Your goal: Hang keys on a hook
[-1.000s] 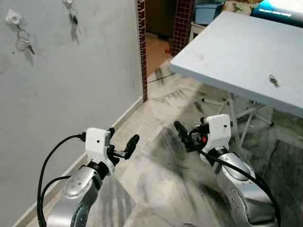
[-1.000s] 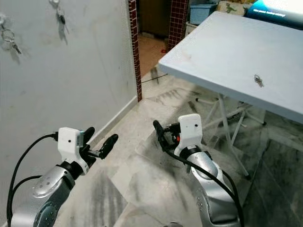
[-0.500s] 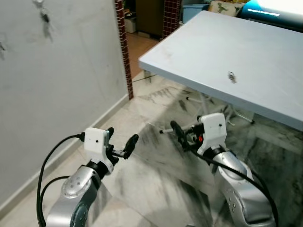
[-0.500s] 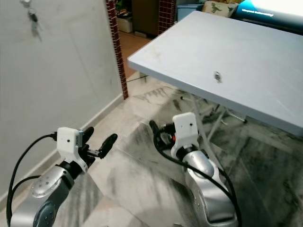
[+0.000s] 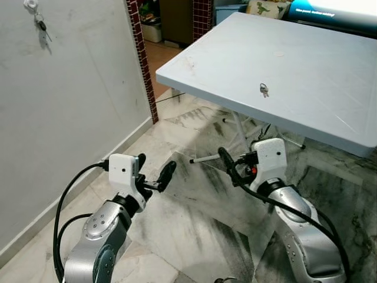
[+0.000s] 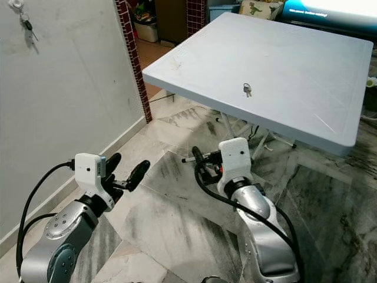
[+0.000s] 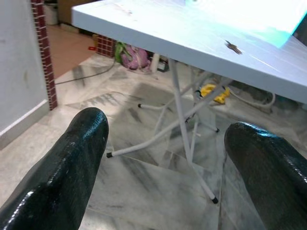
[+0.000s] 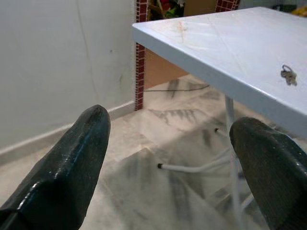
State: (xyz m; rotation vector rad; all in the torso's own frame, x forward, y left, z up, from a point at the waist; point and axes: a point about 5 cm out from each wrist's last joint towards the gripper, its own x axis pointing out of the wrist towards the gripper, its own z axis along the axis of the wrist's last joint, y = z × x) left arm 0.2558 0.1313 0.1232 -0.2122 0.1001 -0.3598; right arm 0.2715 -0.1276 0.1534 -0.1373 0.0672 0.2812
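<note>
Small metal keys: lying flat mid-top on the pale grey folding table, far right, awaiting pickup.
Left gripper: held over floor at about table-top height, fingers spread, empty.
Right gripper: at about table-top height, near table edge, fingers parted, empty, presumably readied for reaching.
White wall hook: far left, already carrying other keys.

Small metal bunch of keys — laid flat on the pale grey table top.
A white wall hook is seen high on the grey wall — another key bunch hangs from it.
</note>
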